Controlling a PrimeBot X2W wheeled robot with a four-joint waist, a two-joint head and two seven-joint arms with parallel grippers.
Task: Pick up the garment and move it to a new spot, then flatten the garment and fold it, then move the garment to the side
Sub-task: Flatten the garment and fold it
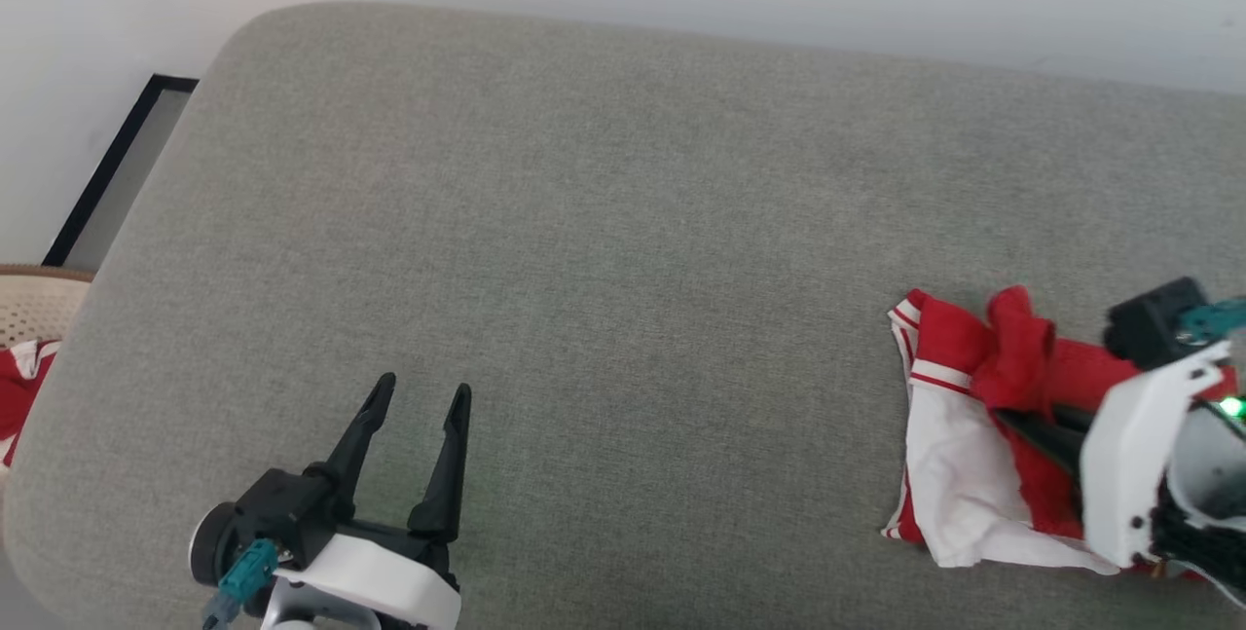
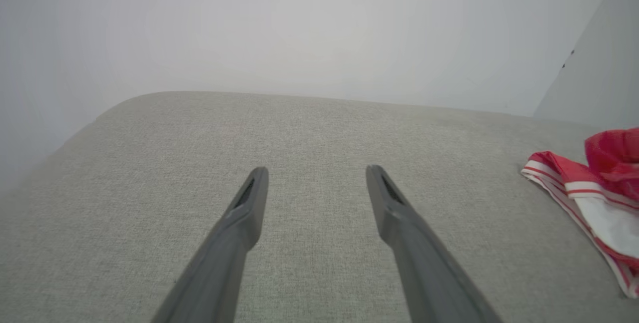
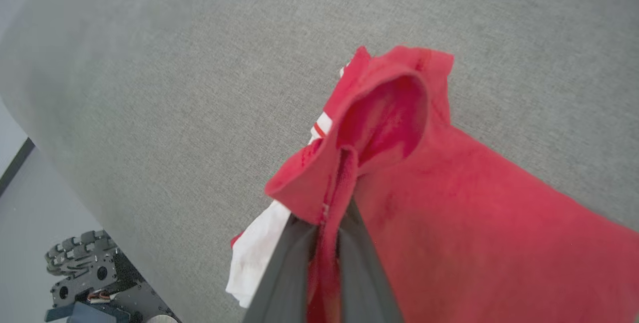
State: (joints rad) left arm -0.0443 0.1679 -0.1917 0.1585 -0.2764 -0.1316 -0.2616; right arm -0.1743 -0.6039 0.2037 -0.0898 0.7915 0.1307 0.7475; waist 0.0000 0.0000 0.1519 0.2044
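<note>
The garment [image 1: 973, 426], a red T-shirt with white sleeves and striped trim, lies bunched at the right edge of the grey cushioned surface [image 1: 623, 250]. My right gripper [image 1: 1022, 421] reaches into it from the right, and in the right wrist view its two fingers are shut on a fold of the garment's red cloth [image 3: 399, 173], lifting a hump. A white sleeve [image 3: 257, 248] hangs below the fold. My left gripper [image 1: 423, 396] hovers open at the lower left, nothing between its fingers [image 2: 249, 208]. The garment's striped edge [image 2: 589, 193] shows far to its right.
A pale wall runs behind the surface. At the far left are a dark-framed panel [image 1: 107, 172] and a woven basket [image 1: 29, 309] holding another red-and-white cloth [image 1: 19, 387]. My wheeled base [image 3: 85, 273] sits on the floor below the surface's edge.
</note>
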